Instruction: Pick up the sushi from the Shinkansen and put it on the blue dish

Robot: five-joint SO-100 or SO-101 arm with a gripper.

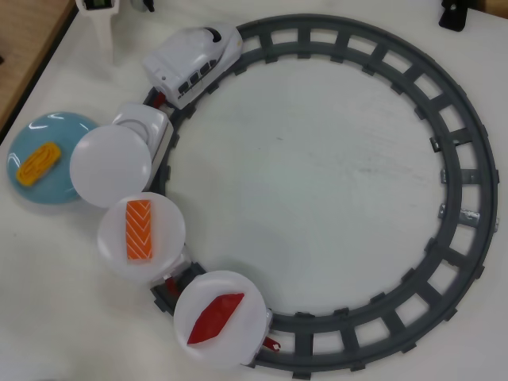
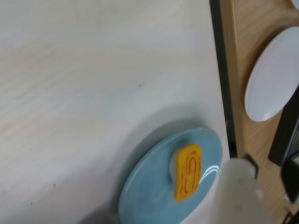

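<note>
**Egg sushi on the blue dish, my fingers off it**

Closest to me in the wrist view is one of my own fingers [image 2: 240,193], a pale blurred shape at the lower right corner. I see only that one, so I cannot tell how wide my gripper stands; it holds nothing that I can see.

Just beside that finger lies the blue dish [image 2: 145,186] on the white table [image 2: 93,70], and the sushi [image 2: 188,171], the yellow piece with the looped swirl, rests on it near the middle. Beyond the table edge a wooden surface [image 2: 261,28] carries a spare white plate [image 2: 273,74].

From overhead, the blue dish [image 1: 67,131] sits at the left side of the table [image 1: 317,182], outside the grey track [image 1: 468,198], with the sushi [image 1: 39,163] on its left half. An empty white plate [image 1: 110,166] on the first car overlaps the dish's right rim. The train [image 1: 193,62] heads the cars at the top of the loop. Behind the empty plate comes a plate with the salmon piece [image 1: 139,228], then one with the dark red piece [image 1: 215,317] at the bottom. The far right of the track is bare.
</note>
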